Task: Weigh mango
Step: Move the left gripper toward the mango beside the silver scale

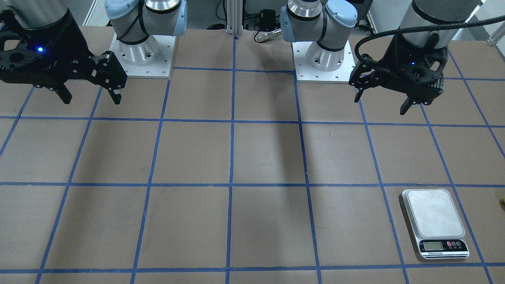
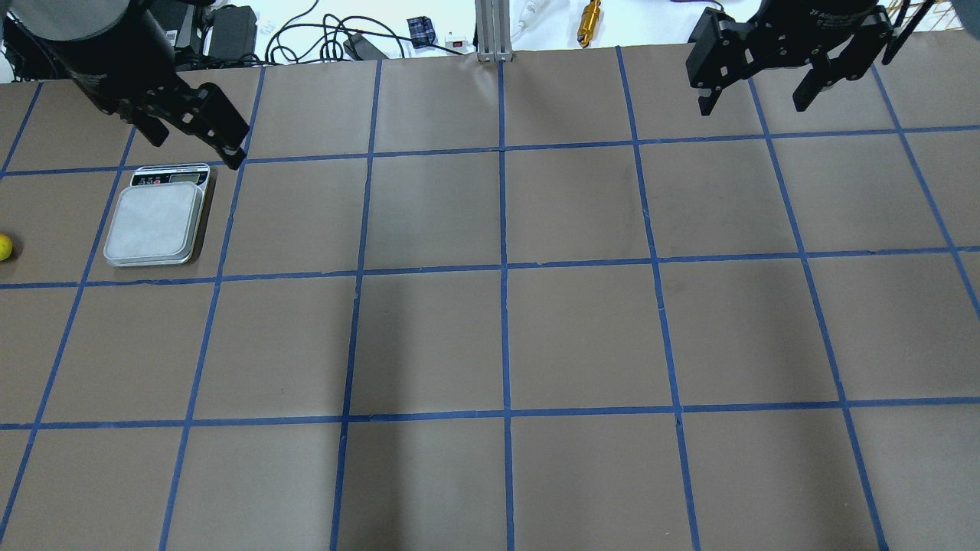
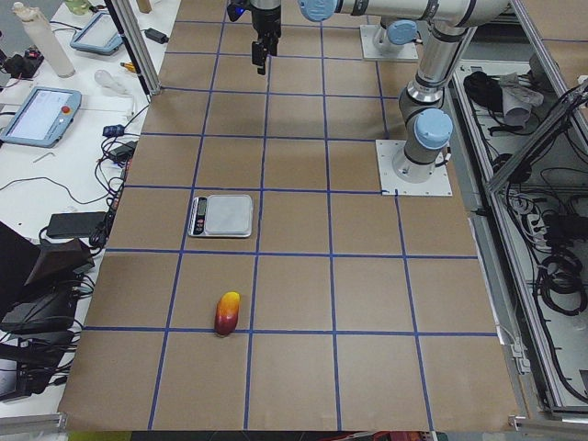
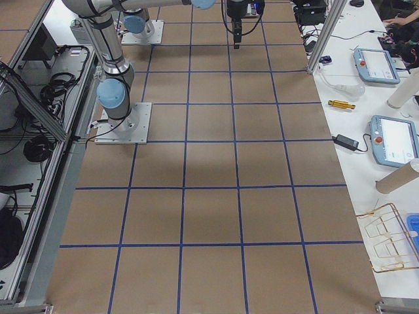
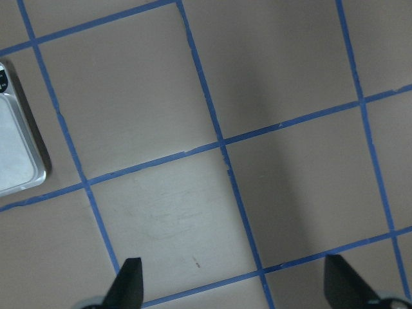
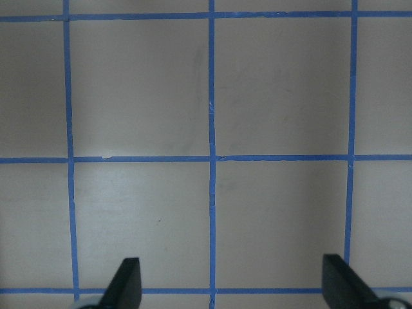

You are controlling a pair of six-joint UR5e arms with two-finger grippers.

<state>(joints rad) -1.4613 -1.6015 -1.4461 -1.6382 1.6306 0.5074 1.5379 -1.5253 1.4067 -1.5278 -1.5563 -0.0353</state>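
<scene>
The mango [image 3: 227,313], yellow at one end and red at the other, lies on the brown table near the end on my left. Only its yellow tip [image 2: 4,246] shows at the overhead view's left edge. The silver scale [image 2: 157,222] with a bare plate sits a square away from it; it also shows in the front view [image 1: 434,221] and in the left wrist view [image 5: 16,148]. My left gripper [image 2: 196,151] is open and empty, raised beside the scale, past the end away from its display. My right gripper [image 2: 752,105] is open and empty, raised on the far right.
Both arm bases [image 1: 319,59] [image 1: 144,55] stand on plates at the robot's edge. Blue tape divides the table into squares. Tablets [image 3: 37,115], cables and a gold cylinder [image 2: 589,15] lie on the white bench beyond. A wire rack [image 4: 393,239] sits off the right end.
</scene>
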